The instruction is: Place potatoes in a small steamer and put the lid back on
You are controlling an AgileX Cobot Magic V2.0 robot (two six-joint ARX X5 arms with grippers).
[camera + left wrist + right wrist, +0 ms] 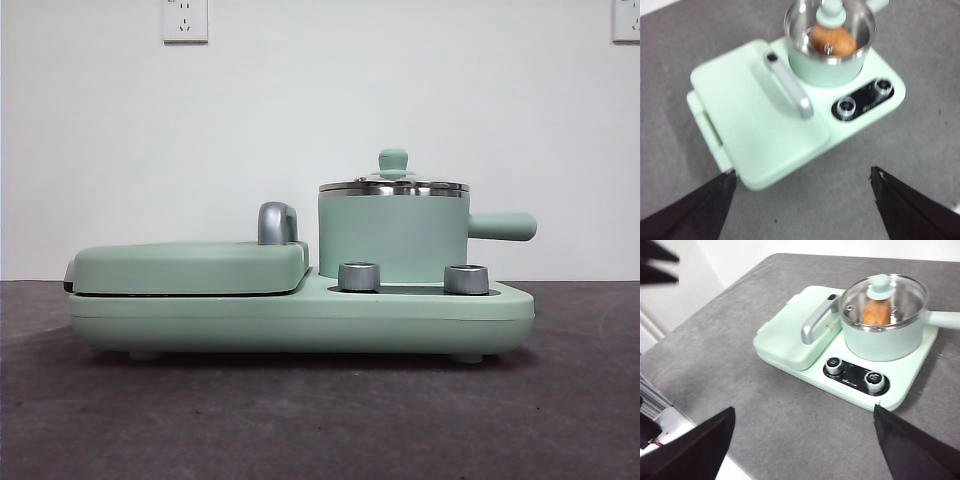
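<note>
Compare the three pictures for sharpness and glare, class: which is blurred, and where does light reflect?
Front view: sharp, evenly lit, a soft shadow under the cooker. Left wrist view: blurred throughout, the potato smeared. Right wrist view: fairly sharp, with glare on the lid.

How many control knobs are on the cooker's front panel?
2: left knob in front of the steamer, right knob beneath its side handle. None look hidden.

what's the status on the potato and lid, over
Left gripper and right gripper open, clear. Potato in steamer, lid on. Nothing in the way.
</note>
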